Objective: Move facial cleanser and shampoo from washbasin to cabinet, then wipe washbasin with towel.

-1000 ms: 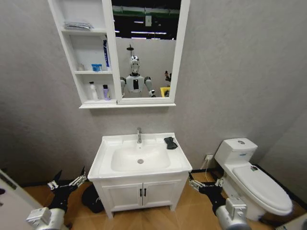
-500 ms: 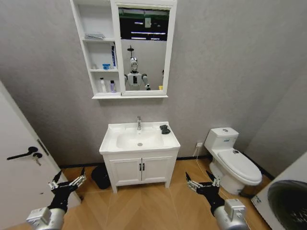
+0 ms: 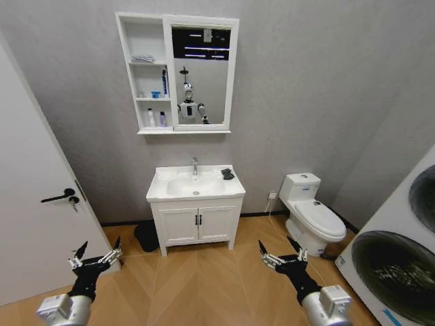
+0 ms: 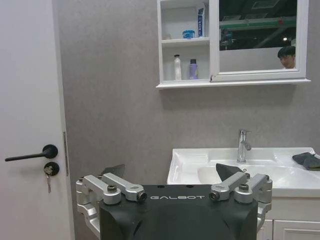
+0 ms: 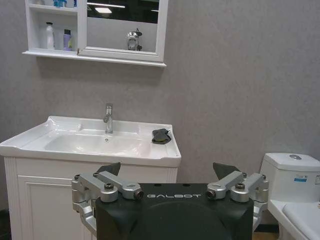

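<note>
i judge only wiping remains: bottles sit in the white three-shelf wall cabinet (image 3: 151, 75), the small black cloth towel (image 3: 228, 174) lies at the right back corner of the white ceramic washbasin (image 3: 194, 185), and my left gripper (image 3: 95, 259) and right gripper (image 3: 280, 257) are spread and empty.

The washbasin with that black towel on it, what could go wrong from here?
The towel lies bunched at the washbasin rim's back corner beside the wall, so a pinch there may scrape the wall or push it off the edge. Both the left gripper and the right gripper are held open at about washbasin height, far from the basin. On approach, the door on the left and the toilet on the right could catch an arm.
</note>
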Robot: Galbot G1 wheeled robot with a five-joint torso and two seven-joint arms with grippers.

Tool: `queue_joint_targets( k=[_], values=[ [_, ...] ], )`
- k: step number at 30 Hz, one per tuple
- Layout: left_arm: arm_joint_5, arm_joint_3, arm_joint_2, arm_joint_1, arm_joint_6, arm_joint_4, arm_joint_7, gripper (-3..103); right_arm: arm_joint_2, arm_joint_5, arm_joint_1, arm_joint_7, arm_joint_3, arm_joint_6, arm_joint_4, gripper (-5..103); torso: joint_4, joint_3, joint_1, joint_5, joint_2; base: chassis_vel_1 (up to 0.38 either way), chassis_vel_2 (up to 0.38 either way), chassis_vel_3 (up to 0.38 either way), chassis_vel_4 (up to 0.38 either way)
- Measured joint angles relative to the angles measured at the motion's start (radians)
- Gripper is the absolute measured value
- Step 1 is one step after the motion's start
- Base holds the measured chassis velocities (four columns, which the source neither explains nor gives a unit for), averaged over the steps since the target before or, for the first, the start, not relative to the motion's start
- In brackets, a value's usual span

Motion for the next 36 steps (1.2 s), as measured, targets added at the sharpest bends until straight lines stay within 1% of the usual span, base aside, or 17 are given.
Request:
queue_joint_targets(
  k=[3, 9, 21, 36],
  values=[
    [0.0, 0.0, 0.0, 0.0, 0.0, 0.0, 0.0, 100, 0.0, 0.0, 0.001, 0.0, 0.0, 0.0, 0.0, 100, 0.0005, 0.0, 0.001, 0.0, 0.0, -0.064, 0.046, 0.078, -0.048],
    [0.0, 0.0, 0.0, 0.0, 0.0, 0.0, 0.0, 100, 0.0, 0.0, 0.001, 0.001, 0.0, -0.001, 0.0, 100, 0.0001, 0.0, -0.001, 0.0, 0.0, -0.006, 0.012, 0.011, -0.009],
    [0.0, 0.0, 0.0, 0.0, 0.0, 0.0, 0.0, 100, 0.0, 0.0, 0.001, 0.002, 0.0, -0.002, 0.0, 100, 0.0004, 0.0, -0.001, -0.0001, 0.0, 0.014, 0.014, 0.015, 0.009],
    [0.0, 0.0, 0.0, 0.0, 0.0, 0.0, 0.0, 100, 0.0, 0.001, 0.001, 0.003, 0.0, -0.003, 0.0, 100, 0.0003, 0.0, -0.001, 0.0, 0.0, 0.0, 0.0, 0.0, 0.0]
  ],
)
